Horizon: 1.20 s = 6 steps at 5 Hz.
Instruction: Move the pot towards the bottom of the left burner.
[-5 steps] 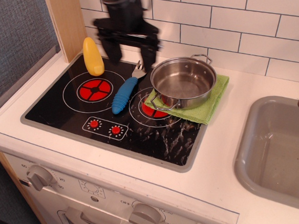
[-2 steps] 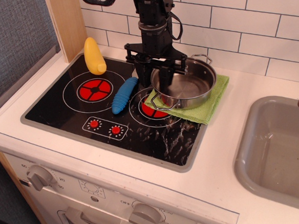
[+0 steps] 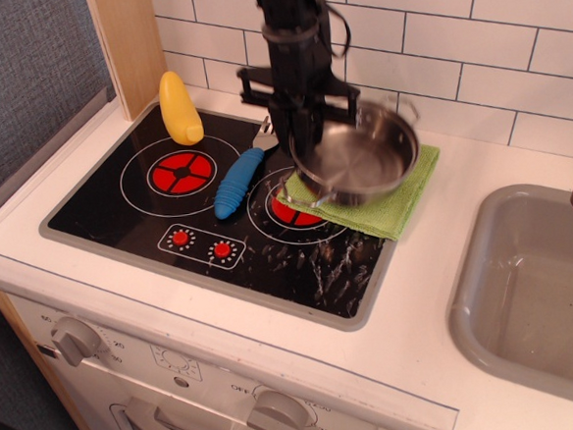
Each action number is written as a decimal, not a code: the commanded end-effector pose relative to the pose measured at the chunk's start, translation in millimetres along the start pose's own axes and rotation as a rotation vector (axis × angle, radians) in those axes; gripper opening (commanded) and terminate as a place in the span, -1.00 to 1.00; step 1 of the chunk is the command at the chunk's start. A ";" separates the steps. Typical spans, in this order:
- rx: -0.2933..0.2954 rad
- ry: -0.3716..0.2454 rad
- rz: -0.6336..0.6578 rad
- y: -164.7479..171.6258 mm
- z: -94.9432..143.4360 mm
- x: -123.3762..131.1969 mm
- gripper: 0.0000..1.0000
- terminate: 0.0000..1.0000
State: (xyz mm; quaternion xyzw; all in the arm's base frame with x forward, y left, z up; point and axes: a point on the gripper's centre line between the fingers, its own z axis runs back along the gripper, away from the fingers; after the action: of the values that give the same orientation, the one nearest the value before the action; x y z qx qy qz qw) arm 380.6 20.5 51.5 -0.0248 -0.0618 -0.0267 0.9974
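The shiny steel pot (image 3: 359,161) is tilted and motion-blurred, its far side raised above the green cloth (image 3: 396,205) at the right burner. My black gripper (image 3: 301,135) comes down from above and is shut on the pot's left rim. The left burner (image 3: 178,171), a red segmented disc with white rings on the black cooktop, lies well to the pot's left and has nothing on its red disc.
A blue-handled fork (image 3: 237,182) lies between the two burners. A yellow corn-shaped toy (image 3: 179,108) stands at the left burner's far edge. A wooden post (image 3: 129,44) stands at the back left. Two small red dial marks (image 3: 201,244) sit near the cooktop's front. A grey sink (image 3: 537,286) is at the right.
My gripper came down from the back wall to the pot's left rim and closed on it. The pot has tipped and lifted off the green cloth.
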 end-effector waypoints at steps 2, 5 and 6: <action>0.053 -0.133 0.265 89.4 83.1 -71.6 -1.00 -1.00; 0.130 0.006 0.442 182.3 42.9 -127.9 -1.00 -1.00; 0.127 0.052 0.464 182.6 18.4 -122.1 -1.00 -1.00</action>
State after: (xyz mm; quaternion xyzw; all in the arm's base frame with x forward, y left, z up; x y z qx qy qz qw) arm 267.7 213.1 25.3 0.0125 -0.0059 0.2085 0.9779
